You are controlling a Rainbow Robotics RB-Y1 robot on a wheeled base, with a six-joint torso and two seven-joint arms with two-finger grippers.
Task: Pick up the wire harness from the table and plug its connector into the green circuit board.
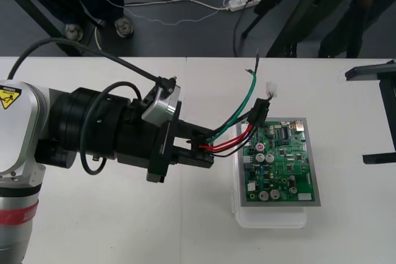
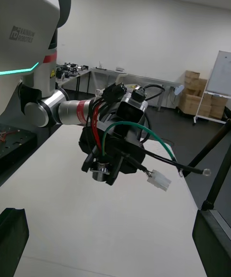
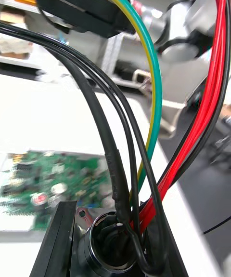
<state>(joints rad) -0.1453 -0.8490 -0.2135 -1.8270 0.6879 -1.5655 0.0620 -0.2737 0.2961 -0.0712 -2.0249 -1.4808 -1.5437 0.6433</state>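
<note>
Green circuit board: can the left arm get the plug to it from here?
Probably yes. The left end effector grips the wire harness; its black plug hangs at the edge of the green circuit board, with nothing between.

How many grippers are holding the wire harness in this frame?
1. The left gripper is shut on the socket end of the wire harness, just left of the green circuit board. The right gripper sits open at the right side of the table, apart from the harness.
</note>
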